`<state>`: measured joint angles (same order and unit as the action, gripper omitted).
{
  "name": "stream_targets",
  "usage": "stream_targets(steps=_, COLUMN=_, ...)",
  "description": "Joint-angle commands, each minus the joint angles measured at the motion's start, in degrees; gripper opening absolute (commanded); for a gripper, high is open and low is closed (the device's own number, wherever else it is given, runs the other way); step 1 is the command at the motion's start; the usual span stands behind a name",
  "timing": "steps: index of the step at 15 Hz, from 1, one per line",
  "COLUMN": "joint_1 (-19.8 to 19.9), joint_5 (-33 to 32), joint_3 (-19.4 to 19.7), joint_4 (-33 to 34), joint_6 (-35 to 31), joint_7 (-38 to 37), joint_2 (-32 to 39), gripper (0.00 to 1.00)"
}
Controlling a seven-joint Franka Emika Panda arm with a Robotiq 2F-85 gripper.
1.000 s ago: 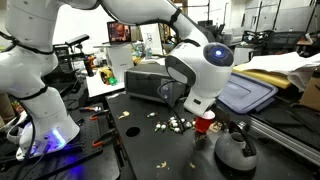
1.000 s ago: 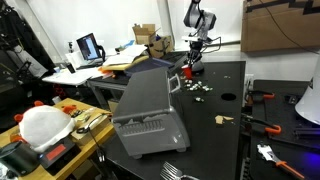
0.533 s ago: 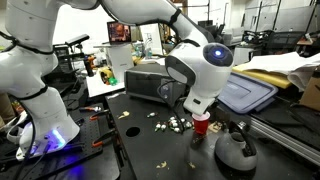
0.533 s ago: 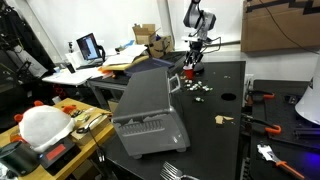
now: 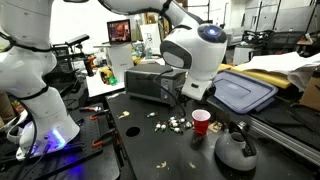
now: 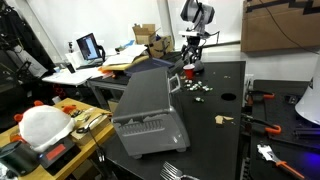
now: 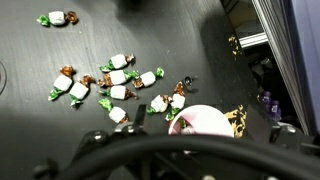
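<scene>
Gripper (image 5: pixel 194 98): hangs over the red cup (image 5: pixel 201 122); the fingers stand wide open.
Candies (image 7: pixel 120 80): scattered on the table (image 5: pixel 150 150) beside the cup, one visibly inside.

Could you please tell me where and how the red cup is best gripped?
Probably at the rim, from straight above: the cup stands upright, mouth open, so one finger could go inside the wall. Candies lie close on one side, making a side approach awkward.

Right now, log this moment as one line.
jaws: above cup, not touching, fully open | cup: red, upright on table | candies: scattered beside cup | kettle: near cup
</scene>
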<state>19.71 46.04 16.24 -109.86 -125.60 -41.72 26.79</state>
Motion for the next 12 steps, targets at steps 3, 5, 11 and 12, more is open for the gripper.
stream_targets(steps=3, joint_1=-3.7, joint_5=-8.4, joint_3=1.0, joint_4=-9.6, joint_6=-0.1, joint_7=0.7, joint_2=-12.3, gripper=1.00)
stream_targets(steps=5, joint_1=-4.4, joint_5=-11.8, joint_3=0.7, joint_4=-11.5, joint_6=0.2, joint_7=0.6, joint_2=-15.0, gripper=1.00)
stream_targets(steps=11, joint_1=-5.9, joint_5=-22.1, joint_3=0.0, joint_4=-17.4, joint_6=0.9, joint_7=0.6, joint_2=-22.9, gripper=1.00)
stream_targets(steps=12, joint_1=-6.0, joint_5=-23.8, joint_3=-0.2, joint_4=-18.3, joint_6=1.3, joint_7=0.6, joint_2=-24.2, gripper=1.00)
